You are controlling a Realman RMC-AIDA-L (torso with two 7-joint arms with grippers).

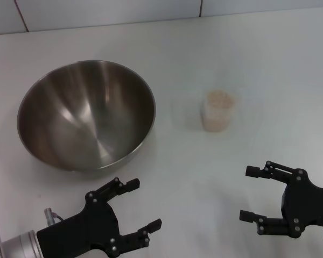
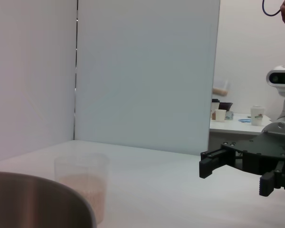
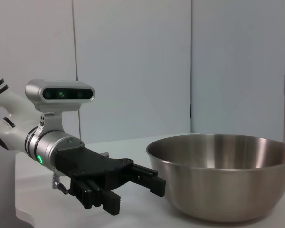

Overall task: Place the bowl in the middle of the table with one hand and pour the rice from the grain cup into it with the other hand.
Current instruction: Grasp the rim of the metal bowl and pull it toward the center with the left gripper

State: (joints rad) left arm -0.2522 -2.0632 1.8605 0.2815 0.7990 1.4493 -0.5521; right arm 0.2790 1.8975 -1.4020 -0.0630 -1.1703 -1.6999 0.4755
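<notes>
The steel bowl (image 1: pixel 86 113) stands empty on the white table (image 1: pixel 247 70), left of centre. The clear grain cup (image 1: pixel 219 110) stands upright to its right, filled with pale rice (image 1: pixel 219 100). My left gripper (image 1: pixel 135 207) is open at the near left, just in front of the bowl and apart from it. My right gripper (image 1: pixel 252 193) is open at the near right, in front of the cup and well short of it. The left wrist view shows the bowl's rim (image 2: pixel 38 197), the cup (image 2: pixel 83 183) and the right gripper (image 2: pixel 237 173). The right wrist view shows the bowl (image 3: pixel 223 175) and the left gripper (image 3: pixel 135 190).
Pale panels (image 1: pixel 97 13) run along the table's far edge. White panels (image 2: pixel 142 71) stand behind the table. A side table with paper cups (image 2: pixel 237 116) stands farther off, beyond the work table.
</notes>
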